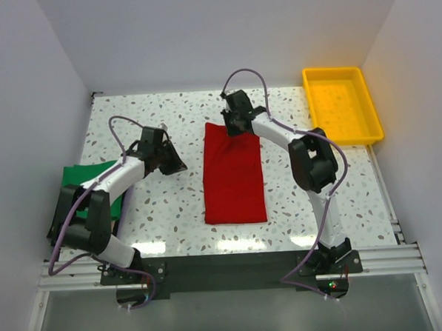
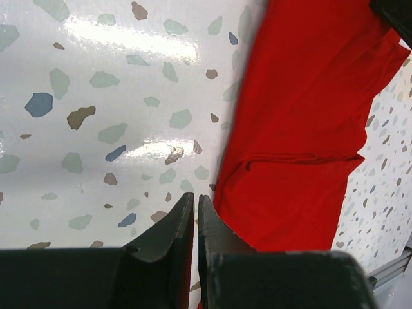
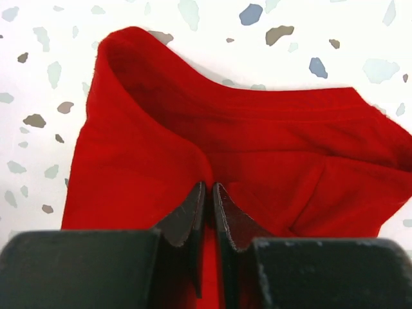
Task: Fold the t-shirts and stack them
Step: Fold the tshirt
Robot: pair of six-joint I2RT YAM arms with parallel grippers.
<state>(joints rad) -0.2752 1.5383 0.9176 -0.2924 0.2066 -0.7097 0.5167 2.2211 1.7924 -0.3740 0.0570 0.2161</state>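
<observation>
White-walled on three sides, the speckled terrazzo table (image 1: 164, 205) carries both arms, bolted at its near edge. Nearest on the left, the dark green t-shirt (image 1: 84, 175) lies at the table's left edge, partly hidden under the left arm's links.

A little farther in, the left gripper (image 2: 196, 197) hangs over bare tabletop just beside the left edge of the red t-shirt (image 1: 234, 179). Its jaws are drawn almost together, with only a thin slit between them and nothing in it.

The red t-shirt lies in the middle of the table, folded into a long narrow rectangle running from near to far (its near end flat and square, its far end rumpled around the collar).

At that far end, the right gripper (image 3: 207, 185) sits over the red cloth, jaws likewise nearly closed. Whether a fold of fabric is nipped between them cannot be told from the wrist view.

Farthest off, at the right rear corner, stands a yellow tray (image 1: 333, 72), well apart from both shirts.
</observation>
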